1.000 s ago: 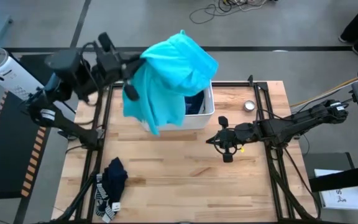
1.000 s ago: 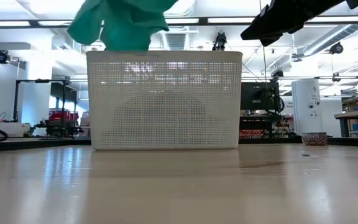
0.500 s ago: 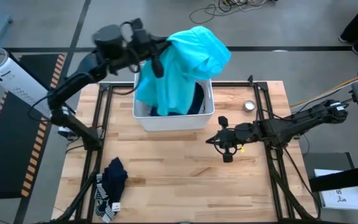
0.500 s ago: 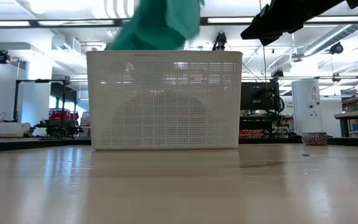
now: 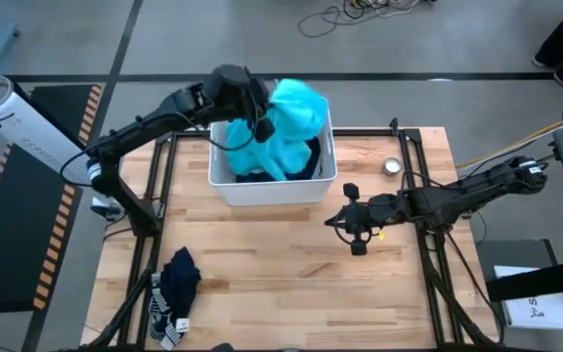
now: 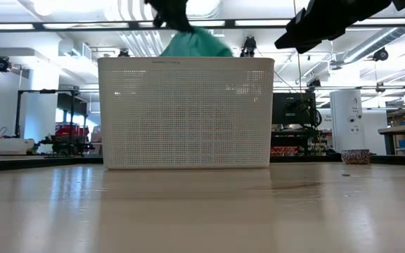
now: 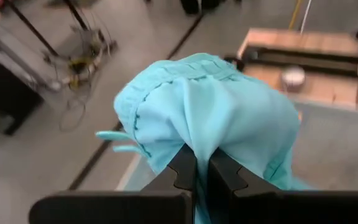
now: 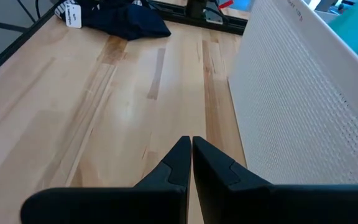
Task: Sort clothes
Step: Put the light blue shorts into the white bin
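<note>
Looking at a wood table [image 5: 291,254] on grey concrete floor, lab benches and ceiling lights behind the white bin [image 5: 274,186] in the low view. High view shows a dark blue garment [image 5: 177,284] well apart from the bin at the table's near-left corner; low view misses it. Left gripper [image 7: 196,163] sits over the bin, fingers pinched tight on the turquoise garment [image 5: 286,132], which hangs into the bin. Right gripper [image 8: 190,149] hovers just beside the bin's right front, fingers closed, holding nothing.
</note>
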Tool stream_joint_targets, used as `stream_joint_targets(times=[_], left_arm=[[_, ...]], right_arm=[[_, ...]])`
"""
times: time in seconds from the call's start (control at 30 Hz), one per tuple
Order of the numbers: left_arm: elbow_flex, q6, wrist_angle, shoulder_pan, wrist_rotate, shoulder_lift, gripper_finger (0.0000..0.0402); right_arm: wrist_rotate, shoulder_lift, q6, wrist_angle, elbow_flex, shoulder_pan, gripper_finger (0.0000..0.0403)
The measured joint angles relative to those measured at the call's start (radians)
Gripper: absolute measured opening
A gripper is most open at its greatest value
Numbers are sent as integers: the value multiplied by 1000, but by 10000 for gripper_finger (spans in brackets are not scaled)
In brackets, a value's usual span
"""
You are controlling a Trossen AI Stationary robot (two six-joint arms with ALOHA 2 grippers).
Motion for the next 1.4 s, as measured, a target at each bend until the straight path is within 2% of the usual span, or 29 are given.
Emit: stream_joint_targets(times=[0.17, 0.37, 0.53, 0.73, 0.83, 0.97, 1.2, 1.4], left_arm=[[-174, -25, 17, 3, -1, -42, 0], [-346, -33, 56, 4, 15, -34, 0], [-428, -50, 53, 4, 29, 4, 0], [-461, -92, 70, 5, 29, 25, 10], [-459, -69, 75, 5, 28, 25, 40], [-426, -58, 51, 5, 28, 25, 98], [-321, -57, -5, 2, 27, 21, 210], [-228, -56, -67, -15, 25, 17, 282]], right_arm=[[0, 0, 3, 0, -5, 0, 0], [0, 0, 6, 4, -7, 0, 0], [0, 0, 6, 5, -7, 0, 0], [0, 0, 6, 5, -8, 0, 0], [0, 0, 6, 4, -9, 0, 0], [0, 0, 7, 4, -9, 0, 0], [0, 0, 8, 4, -10, 0, 0], [0, 0, 9, 4, -10, 0, 0]])
